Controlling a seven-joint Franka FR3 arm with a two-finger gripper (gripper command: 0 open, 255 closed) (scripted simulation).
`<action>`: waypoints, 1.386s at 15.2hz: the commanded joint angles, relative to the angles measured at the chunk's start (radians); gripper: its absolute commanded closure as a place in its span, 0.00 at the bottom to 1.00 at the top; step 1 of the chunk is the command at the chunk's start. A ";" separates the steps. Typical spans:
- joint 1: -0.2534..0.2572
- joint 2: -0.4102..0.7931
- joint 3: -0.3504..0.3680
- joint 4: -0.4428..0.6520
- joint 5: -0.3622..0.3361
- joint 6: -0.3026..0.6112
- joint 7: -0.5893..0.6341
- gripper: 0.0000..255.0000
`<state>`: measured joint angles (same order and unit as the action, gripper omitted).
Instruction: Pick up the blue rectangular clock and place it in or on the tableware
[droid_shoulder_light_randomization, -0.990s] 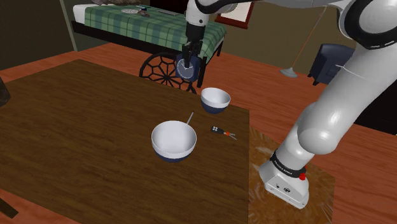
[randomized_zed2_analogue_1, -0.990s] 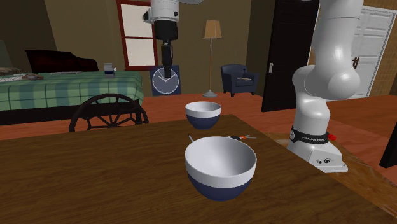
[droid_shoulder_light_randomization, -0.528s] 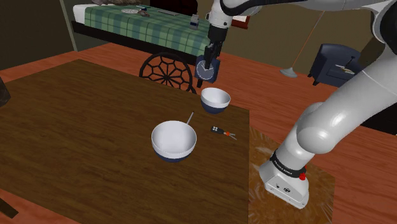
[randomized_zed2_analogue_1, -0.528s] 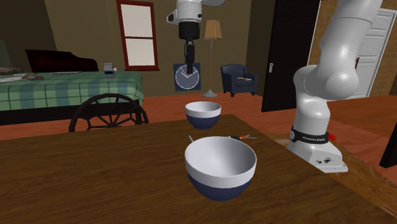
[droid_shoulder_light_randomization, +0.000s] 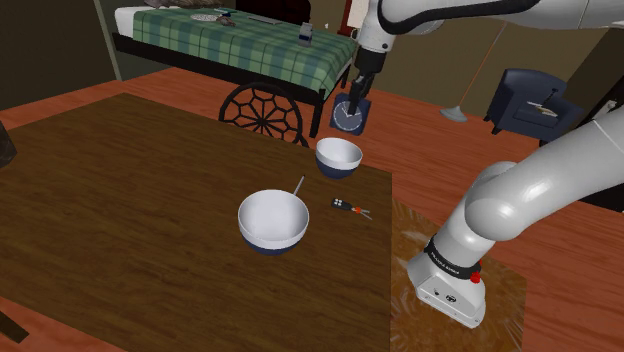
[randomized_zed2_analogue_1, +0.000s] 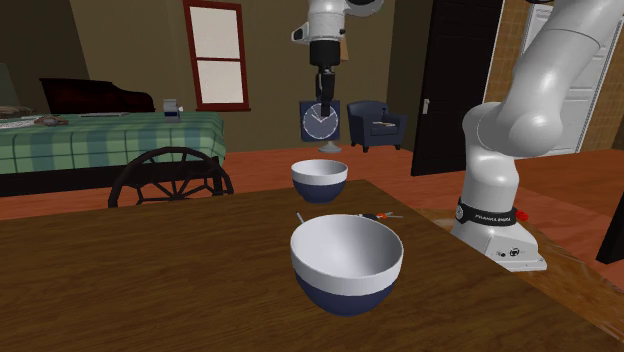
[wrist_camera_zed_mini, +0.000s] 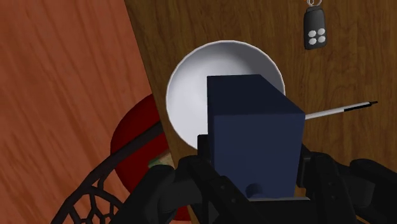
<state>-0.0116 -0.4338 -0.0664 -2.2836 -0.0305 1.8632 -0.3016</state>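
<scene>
Pick looks done, place is left; your black two-finger gripper (randomized_zed2_analogue_1: 323, 96) is clamped on the top of the dark blue box-shaped clock with a white round face (randomized_zed2_analogue_1: 320, 120); the clock hangs upright in the air, well clear of the brown wooden tabletop (droid_shoulder_light_randomization: 130, 200); in the wrist view it sits over the small white bowl with a dark blue base (wrist_camera_zed_mini: 184, 83), which stands near the tabletop's far edge; so I'd judge you roughly lined up over it and you have to lower and let go; the larger white bowl with a blue base (droid_shoulder_light_randomization: 272, 218) is nearer the middle of the tabletop, apart from the clock; a small black key fob (wrist_camera_zed_mini: 315, 35) and a thin pale stick (wrist_camera_zed_mini: 337, 111) lie just beside the small bowl.

Hard to tell: the clock blocks much of the small bowl in the wrist view, so exact centring is unclear; the fingertip contact is hidden behind the clock body there; the arm's upper links are cut off at the top of both exterior views.
</scene>
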 joint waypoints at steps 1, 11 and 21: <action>-0.002 -0.002 -0.003 -0.025 -0.002 0.024 -0.004 1.00; -0.002 0.026 -0.007 -0.138 -0.003 0.164 -0.004 1.00; -0.003 0.040 -0.008 -0.169 -0.003 0.210 -0.004 1.00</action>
<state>-0.0142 -0.3938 -0.0742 -2.4530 -0.0338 2.0727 -0.3055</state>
